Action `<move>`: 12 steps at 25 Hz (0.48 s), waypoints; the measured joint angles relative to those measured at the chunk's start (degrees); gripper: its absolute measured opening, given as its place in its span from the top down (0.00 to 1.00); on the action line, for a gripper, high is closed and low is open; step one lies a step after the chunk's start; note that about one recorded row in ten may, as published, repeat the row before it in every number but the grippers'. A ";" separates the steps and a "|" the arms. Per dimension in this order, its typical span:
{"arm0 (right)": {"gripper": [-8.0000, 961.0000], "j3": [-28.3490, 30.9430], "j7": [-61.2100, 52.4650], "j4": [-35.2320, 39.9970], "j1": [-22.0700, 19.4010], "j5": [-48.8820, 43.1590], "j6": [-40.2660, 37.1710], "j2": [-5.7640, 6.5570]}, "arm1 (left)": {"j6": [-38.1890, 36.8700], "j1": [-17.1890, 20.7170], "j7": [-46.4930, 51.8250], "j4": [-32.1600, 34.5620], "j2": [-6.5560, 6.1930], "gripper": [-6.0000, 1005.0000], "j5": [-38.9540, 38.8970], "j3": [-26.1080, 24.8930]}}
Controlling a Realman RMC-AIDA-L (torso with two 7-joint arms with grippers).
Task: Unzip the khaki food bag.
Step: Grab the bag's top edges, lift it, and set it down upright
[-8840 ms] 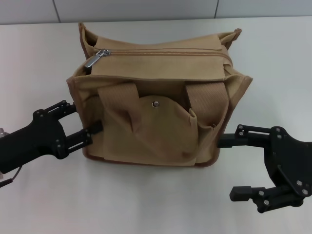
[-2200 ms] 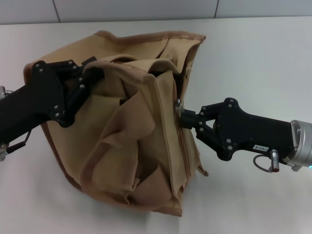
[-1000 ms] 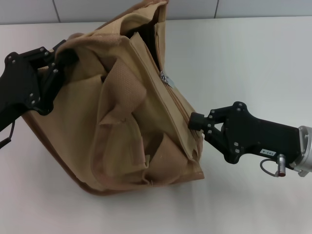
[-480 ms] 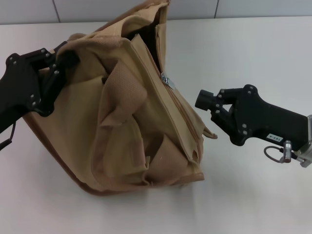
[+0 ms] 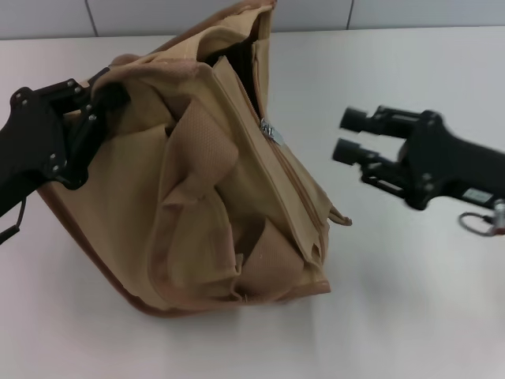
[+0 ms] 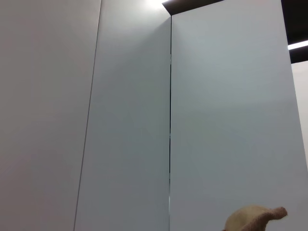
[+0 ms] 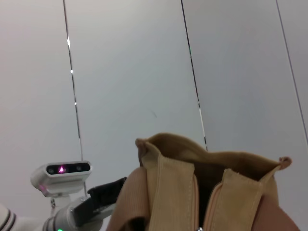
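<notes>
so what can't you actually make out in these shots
- Inside of the bag: dark in the head view and the right wrist view.
- Left end effector fingertips: buried in the bag's fabric in the head view; the left wrist view shows only wall and a bit of the bag.

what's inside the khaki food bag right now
Through the open top of the khaki food bag only a dark gap shows; any contents are hidden by fabric. The left gripper holds its corner; the right gripper is apart.
</notes>
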State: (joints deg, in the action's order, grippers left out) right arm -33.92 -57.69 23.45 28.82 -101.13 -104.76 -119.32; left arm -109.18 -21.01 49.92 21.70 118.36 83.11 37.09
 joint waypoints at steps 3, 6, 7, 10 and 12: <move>0.65 -1.17 -7.58 9.00 -0.70 -0.34 -2.71 0.03 | -0.02 0.00 0.00 0.00 -0.04 0.93 0.01 0.00; 0.59 -4.35 -14.45 18.61 -1.50 -0.52 -4.83 0.04 | -0.03 0.00 0.18 0.00 -0.06 0.93 0.02 0.00; 0.57 -5.67 -16.56 21.66 -1.78 -0.59 -5.14 0.04 | -0.03 0.00 0.28 0.00 -0.06 0.93 0.03 0.00; 0.52 -9.21 -22.29 29.96 -2.25 -1.95 -5.20 0.11 | -0.04 0.00 0.43 0.01 -0.07 0.93 0.03 0.00; 0.50 -10.70 -25.25 34.62 -2.02 -4.04 -4.75 0.12 | -0.05 -0.03 0.48 0.00 -0.07 0.93 0.03 0.00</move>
State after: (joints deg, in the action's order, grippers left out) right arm -44.62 -82.93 58.07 26.80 -105.17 -109.52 -119.20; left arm -109.23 -21.04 50.40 21.71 118.29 83.15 37.09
